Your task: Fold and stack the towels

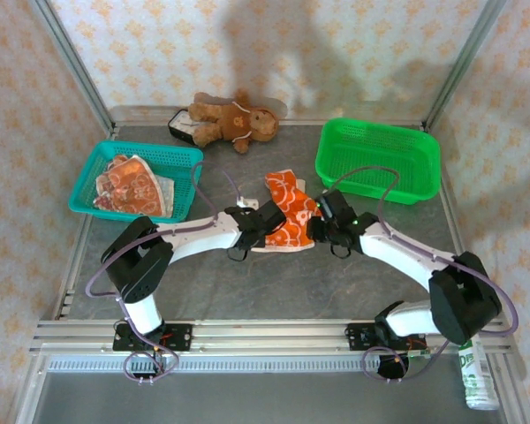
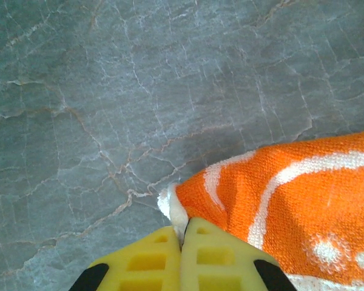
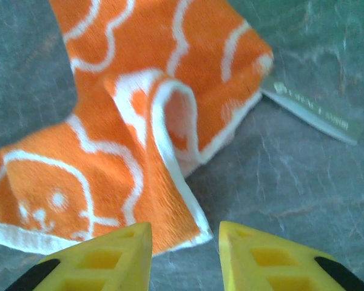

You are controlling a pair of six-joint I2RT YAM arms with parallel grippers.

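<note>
The left fingers [image 2: 183, 241], ribbed yellow plastic wedges, are pressed flat against each other, and the white hemmed corner of the orange towel [image 2: 291, 206] is pinched at their tips. From there the cloth swells up and off to their right: a nubbly terry weave, bright orange with curving white outlines and small white flower dots. Ahead and to the left of these fingers lies the bare worktop [image 2: 109, 91], a grey-green surface veined like marble.

The right fingers [image 3: 142, 239] stand a moderate way apart with nothing between them. The near white-edged corner of the same towel lies just ahead of the gap, close to the right one of the pair. Beyond the tips the cloth is rumpled, with one flap folded over into a soft rounded loop. A pale woven label [image 3: 312, 109] sticks out flat from the towel's far right edge onto the worktop.

From above, the towel sits bunched between the two sets of fingers. Well off to the left of the left fingers, a teal plastic mesh basket [image 1: 93, 163] holds more folded patterned towels [image 1: 132, 187]. Past the right fingers is a green mesh basket [image 1: 424, 172], and a brown plush teddy bear [image 1: 234, 119] lies at the back.
</note>
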